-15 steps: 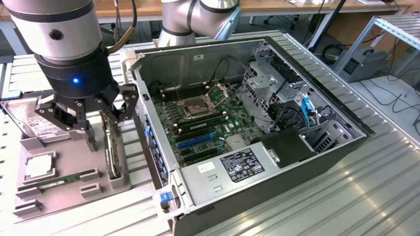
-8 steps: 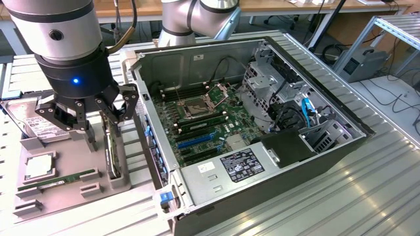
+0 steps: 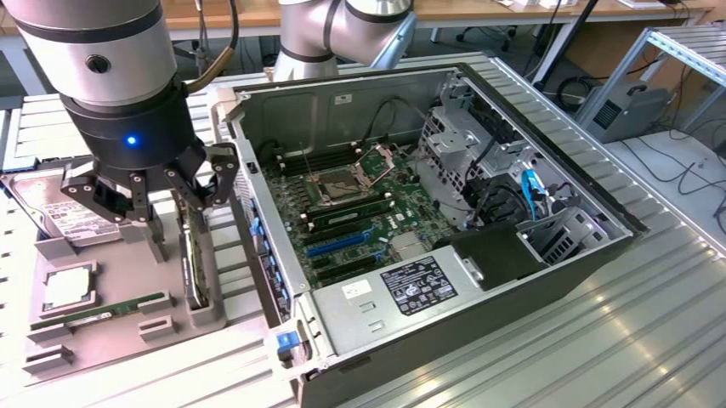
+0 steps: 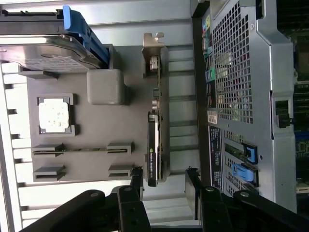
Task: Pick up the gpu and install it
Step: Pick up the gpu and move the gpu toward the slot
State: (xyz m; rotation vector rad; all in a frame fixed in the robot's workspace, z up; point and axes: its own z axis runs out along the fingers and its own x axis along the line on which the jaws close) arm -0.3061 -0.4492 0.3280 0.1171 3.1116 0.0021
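My hand [image 3: 159, 212] hangs spread wide above the gpu [image 4: 153, 145], which stands ungrasped on edge in the gray tray [image 3: 114, 331], nothing yet installed in the open computer case [image 3: 340, 81].

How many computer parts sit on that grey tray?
4: a hard drive at one end, a CPU beside it, a RAM stick past that, and the gpu on edge along the tray edge nearest the case. None seems hidden.

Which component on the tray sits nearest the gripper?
The gpu, standing on edge on the tray's side by the computer case; RAM stick, CPU and hard drive sit farther from the gripper.
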